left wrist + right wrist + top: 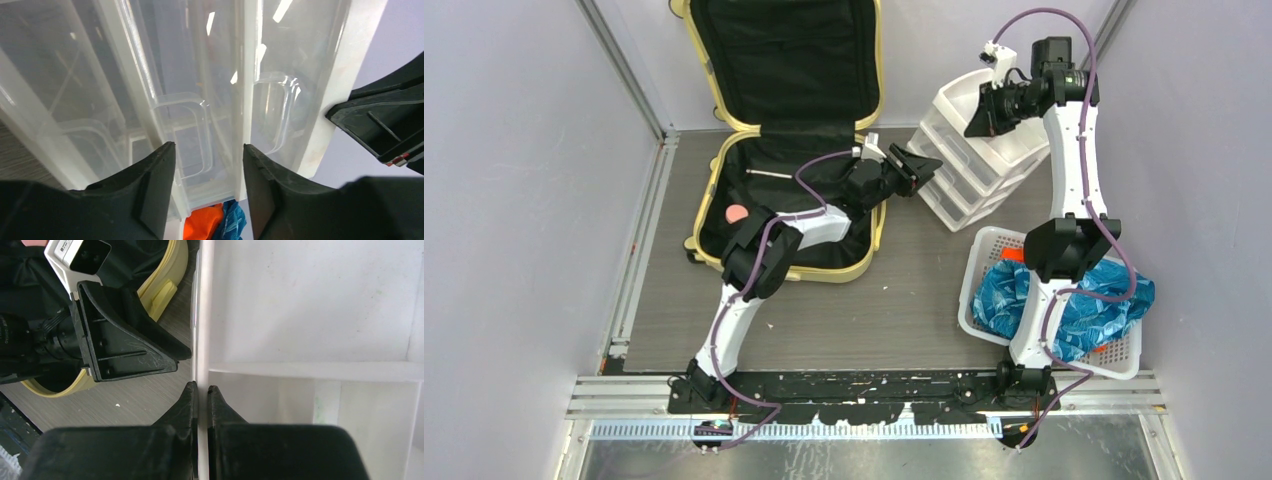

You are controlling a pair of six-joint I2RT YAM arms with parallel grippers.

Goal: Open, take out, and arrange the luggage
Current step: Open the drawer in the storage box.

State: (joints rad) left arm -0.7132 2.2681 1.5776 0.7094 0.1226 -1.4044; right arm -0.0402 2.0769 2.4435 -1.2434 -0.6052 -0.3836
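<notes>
Luggage [794, 140] lies open at the back left of the table [904, 300]: lid propped upright against the rear wall, base flat, black lining exposed. A small pink item [737, 213] and a thin pale rod [769, 174] lie in the base, so unpacking looks unfinished (judgement). Neither gripper is on the luggage. Left gripper [209, 147] reaches out past the suitcase's right rim, just beside it, and faces the clear drawer fronts of the white drawer bin [984, 170]. Its jaws stand partly apart with nothing between them, framing a moulded drawer handle; contact with the handle cannot be told. Right gripper [200, 387] is over the top of the bin, well apart from the luggage, with its jaws pinched tight on a thin white wall at the bin's edge. Judgement: the right arm steadies the bin so that it does not slide or tip while the left lines up on a drawer pull, making room for items out of the case. White basket [984, 245], near right, holds a blue patterned bag [1024, 300].
</notes>
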